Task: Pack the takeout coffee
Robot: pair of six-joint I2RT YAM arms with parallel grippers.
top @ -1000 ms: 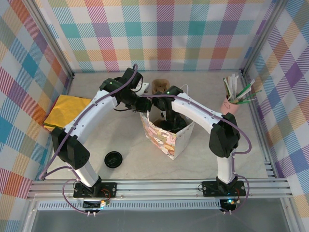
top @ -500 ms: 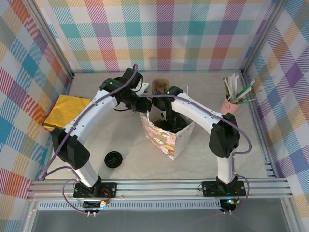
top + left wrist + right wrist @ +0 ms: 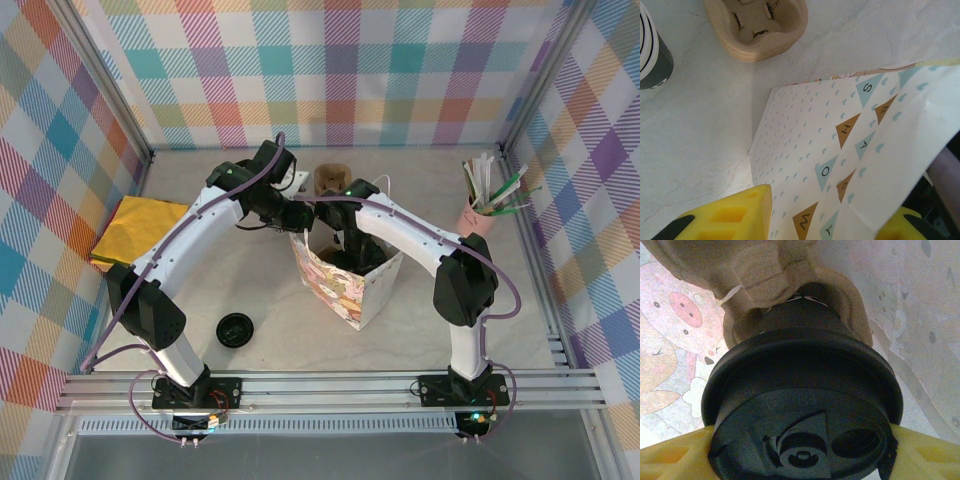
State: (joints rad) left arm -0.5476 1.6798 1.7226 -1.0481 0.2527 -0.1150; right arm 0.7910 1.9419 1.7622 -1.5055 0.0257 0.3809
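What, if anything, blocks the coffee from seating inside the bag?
Nothing visible. The takeout coffee is already down in a pulp carrier pocket inside the bag, with the right gripper clamped on it. The left gripper straddles the bag's wall.

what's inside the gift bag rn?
The lidded coffee cup, held by the right gripper, its base in a brown pulp carrier. The floor of the bag is hidden beneath them.

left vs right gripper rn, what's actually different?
Load: the right gripper is closed on the takeout coffee by its lid; the left gripper has only the paper bag wall between its fingers, not gripped.
Place: the right gripper is inside the bag, the left gripper at its rim.
Shared: yellow fingers, both at the bag.
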